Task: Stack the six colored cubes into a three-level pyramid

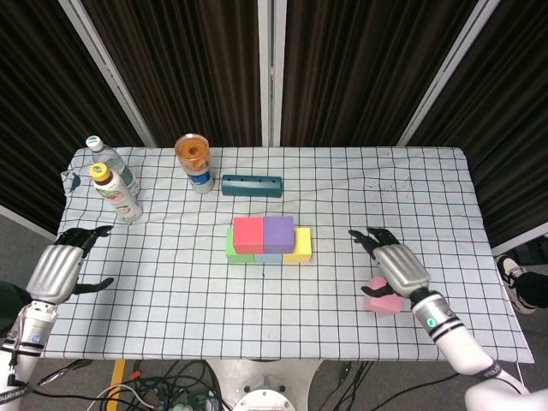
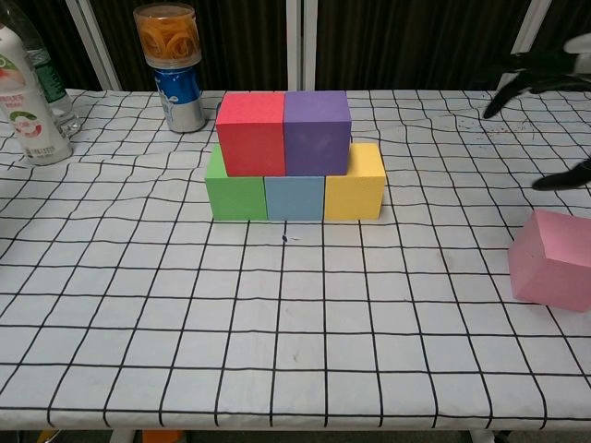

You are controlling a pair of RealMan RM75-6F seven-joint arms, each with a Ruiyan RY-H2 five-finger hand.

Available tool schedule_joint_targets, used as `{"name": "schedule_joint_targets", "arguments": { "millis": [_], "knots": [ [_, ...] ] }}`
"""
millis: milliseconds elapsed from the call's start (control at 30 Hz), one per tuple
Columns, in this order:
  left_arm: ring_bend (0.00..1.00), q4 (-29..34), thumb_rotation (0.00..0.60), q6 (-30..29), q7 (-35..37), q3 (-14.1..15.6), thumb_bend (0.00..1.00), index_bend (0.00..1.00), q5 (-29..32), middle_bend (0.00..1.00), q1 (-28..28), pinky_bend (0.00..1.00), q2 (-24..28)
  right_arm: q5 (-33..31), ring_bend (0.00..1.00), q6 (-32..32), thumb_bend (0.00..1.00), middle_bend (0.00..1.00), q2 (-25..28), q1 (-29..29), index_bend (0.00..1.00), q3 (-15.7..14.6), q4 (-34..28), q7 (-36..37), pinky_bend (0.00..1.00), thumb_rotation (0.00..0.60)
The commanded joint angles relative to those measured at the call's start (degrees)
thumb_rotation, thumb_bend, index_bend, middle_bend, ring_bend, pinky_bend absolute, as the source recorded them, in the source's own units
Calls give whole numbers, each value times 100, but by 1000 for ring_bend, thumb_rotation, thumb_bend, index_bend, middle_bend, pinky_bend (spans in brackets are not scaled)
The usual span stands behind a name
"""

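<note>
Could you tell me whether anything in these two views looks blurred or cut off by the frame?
Chest view: the stack is sharp; the right hand is smeared at the frame's right edge, and the pink cube is cropped. Head view: evenly lit, nothing blurred.

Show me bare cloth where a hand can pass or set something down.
Free: the front strip below the cube stack, and the far right corner beyond the right hand. Crowded: the far left corner, with bottles, can and teal box.
</note>
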State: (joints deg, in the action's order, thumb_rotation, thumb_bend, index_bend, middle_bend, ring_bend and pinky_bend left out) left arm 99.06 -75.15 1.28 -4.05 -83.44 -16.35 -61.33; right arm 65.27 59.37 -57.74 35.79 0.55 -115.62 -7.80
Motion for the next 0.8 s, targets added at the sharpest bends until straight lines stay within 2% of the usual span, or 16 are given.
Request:
{"name": "schedule_joint_targets", "arguments": {
  "millis": [33, 233, 367, 533, 800],
  "knots": [
    [241, 38, 600, 37, -52, 7, 89, 173, 2, 240, -18, 181, -1, 468, 0, 574, 58, 181, 150, -684, 0, -404, 42, 348, 0, 600],
    [241, 105, 600, 106, -137, 5, 90, 173, 26, 240, -57, 181, -15, 740, 0, 843, 0, 178, -260, -1182, 0, -571, 503, 643, 0, 600],
    [241, 125, 600, 123, -157, 15, 90, 173, 13, 239, -65, 181, -18, 830, 0, 1007, 0, 173, -496, -1396, 0, -552, 769, 633, 0, 600],
    [240, 104, 600, 141, -129, 2, 90, 173, 36, 240, -78, 181, -39, 740, 0, 829, 0, 173, -738, -1430, 0, -479, 1036, 584, 0, 600],
    [241, 50, 600, 181, -77, 17, 89, 173, 54, 237, -83, 181, -75, 674, 0, 585, 80, 199, -1144, -1448, 0, -293, 1468, 744, 0, 600]
  ]
}}
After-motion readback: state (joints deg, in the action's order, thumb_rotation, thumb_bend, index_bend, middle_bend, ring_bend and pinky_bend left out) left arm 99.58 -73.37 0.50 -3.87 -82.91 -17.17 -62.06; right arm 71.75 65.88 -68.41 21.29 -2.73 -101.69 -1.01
